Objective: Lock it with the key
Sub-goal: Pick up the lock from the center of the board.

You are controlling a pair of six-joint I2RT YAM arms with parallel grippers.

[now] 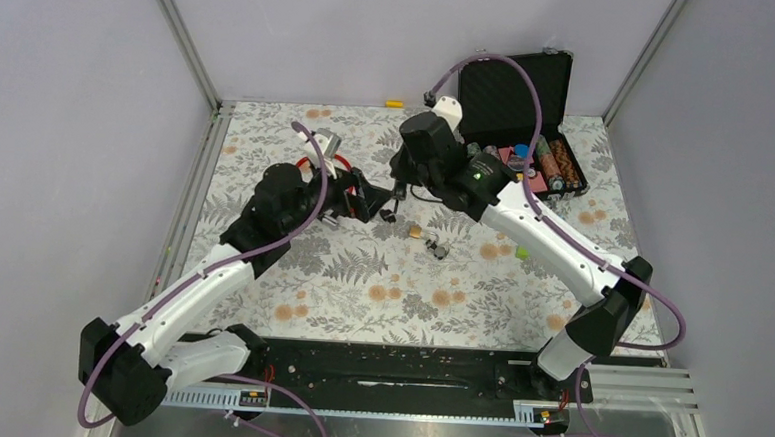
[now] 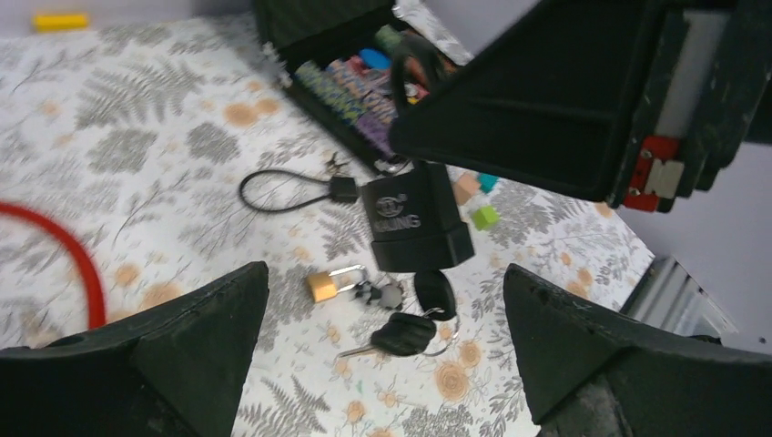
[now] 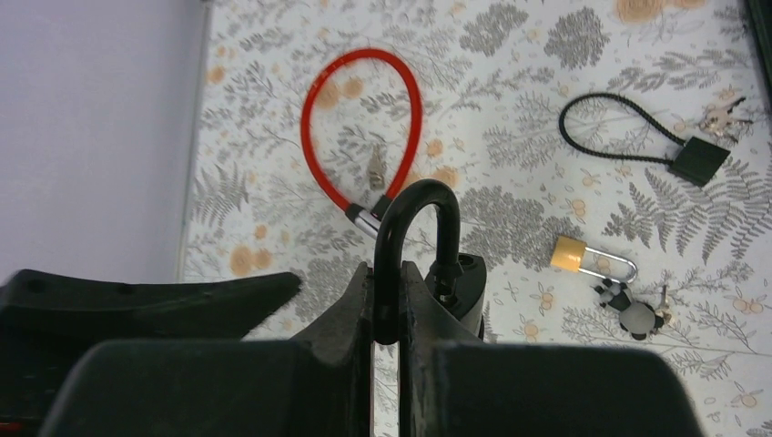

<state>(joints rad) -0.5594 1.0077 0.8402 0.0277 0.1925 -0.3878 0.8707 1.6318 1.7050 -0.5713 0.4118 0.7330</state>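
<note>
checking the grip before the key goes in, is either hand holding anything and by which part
The right hand is shut on the black padlock, pinching its shackle. The left hand is open and holds nothing.

White arms (image 1: 543, 235) with black joints, black hands (image 1: 368, 193), purple cables (image 1: 538, 106).

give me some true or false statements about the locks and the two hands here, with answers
1. The right hand grips the black padlock by its shackle. True.
2. The left hand is shut on a key. False: it is open and holds nothing.
3. The brass padlock lies on the table. True.
4. The red cable lock is inside the case. False: it lies on the table.
5. The case is closed. False: it stands open.
</note>
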